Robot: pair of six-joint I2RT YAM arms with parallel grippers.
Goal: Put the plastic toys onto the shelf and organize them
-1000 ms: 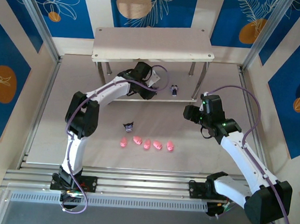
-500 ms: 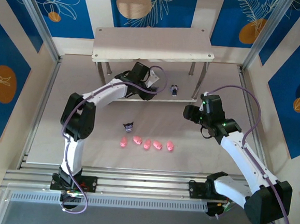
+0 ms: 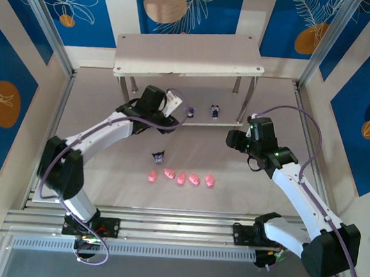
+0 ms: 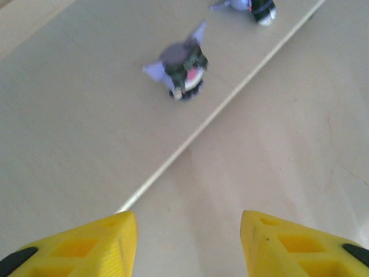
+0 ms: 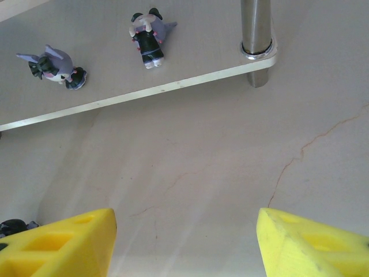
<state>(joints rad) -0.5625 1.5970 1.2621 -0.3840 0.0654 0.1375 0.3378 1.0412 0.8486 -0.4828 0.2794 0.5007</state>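
Beige bench (image 3: 124, 175): left end effector (image 4: 189, 242) and right end effector (image 5: 185, 245), jaws apart and empty, face shelf (image 3: 191, 55) at top centre bearing dark toys (image 5: 147, 33).

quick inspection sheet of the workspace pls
surface: pale table, a thin crack-like line in the right wrist view
job's things: two dark toys on the shelf lower board; one dark toy and five pink toys on the table
clutter: nothing seen
grippers: left gripper and right gripper open, empty
cables: purple cables looped along both arms
surroundings: blue leaf-print panels, metal frame
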